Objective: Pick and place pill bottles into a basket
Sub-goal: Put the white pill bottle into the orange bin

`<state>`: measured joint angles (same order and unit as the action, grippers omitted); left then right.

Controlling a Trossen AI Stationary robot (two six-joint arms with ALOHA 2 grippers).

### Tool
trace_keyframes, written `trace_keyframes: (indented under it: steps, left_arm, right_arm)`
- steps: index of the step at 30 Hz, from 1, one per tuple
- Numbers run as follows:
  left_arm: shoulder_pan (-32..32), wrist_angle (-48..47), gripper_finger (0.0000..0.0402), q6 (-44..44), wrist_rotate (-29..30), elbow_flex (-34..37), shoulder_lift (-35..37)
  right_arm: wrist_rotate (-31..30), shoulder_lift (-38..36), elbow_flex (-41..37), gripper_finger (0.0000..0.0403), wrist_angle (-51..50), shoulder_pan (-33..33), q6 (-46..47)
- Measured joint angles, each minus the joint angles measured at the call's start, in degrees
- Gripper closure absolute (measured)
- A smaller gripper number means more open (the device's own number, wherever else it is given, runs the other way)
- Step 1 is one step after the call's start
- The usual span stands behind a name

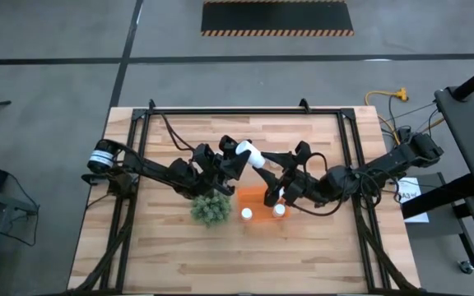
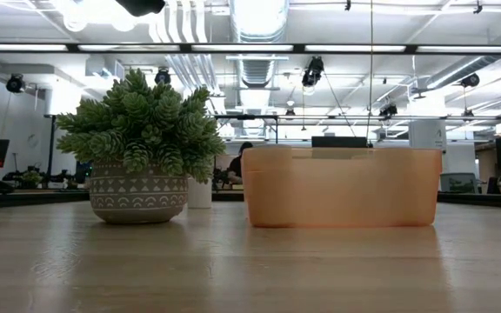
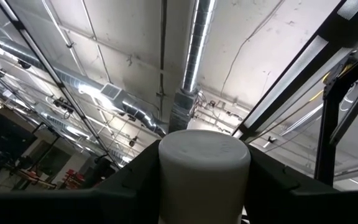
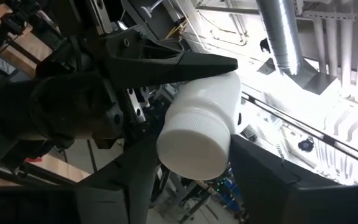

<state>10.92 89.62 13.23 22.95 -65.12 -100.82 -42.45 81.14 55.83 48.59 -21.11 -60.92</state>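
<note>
1. Far left on the high view, the left arm reaches in across the wooden table (image 1: 171, 247) toward the centre, and its left gripper (image 1: 239, 156) is raised above the tabletop.
2. That gripper is clamped tight on a white pill bottle (image 1: 248, 154); the left wrist view shows the bottle (image 3: 204, 171) wedged between its two dark fingers (image 3: 135, 180), pointing up at the ceiling.
3. Just below the left arm sits the green plant (image 1: 211, 207) in its patterned pot (image 2: 138, 195), upright and just beside the basket.
4. Centre now: the orange basket (image 1: 253, 197) rests on the table, and three pill bottles lie inside it, one (image 1: 246, 215) near the plant side and two (image 1: 279, 210) further right.
5. From the low view the basket wall (image 2: 342, 187) hides whatever is inside.
6. Right of the held bottle, the right gripper (image 1: 275, 164) meets it in mid-air above the basket's back edge.
7. The right wrist view shows its fingers (image 4: 135, 180) narrowing around the capped end of the bottle (image 4: 199, 134); whether they are actually gripping it, I cannot tell.
8. The right arm stretches away to the table's right edge.
</note>
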Motion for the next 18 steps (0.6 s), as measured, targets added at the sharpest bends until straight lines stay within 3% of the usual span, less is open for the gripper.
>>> trace_keyframes:
  steps: [18]
  left_arm:
    - [-0.07, 0.02, 0.0251, -0.05, -0.52, 0.00, -0.02]
  right_arm:
    - [0.04, -0.02, 0.03, 0.0259, 0.07, 1.19, 2.31]
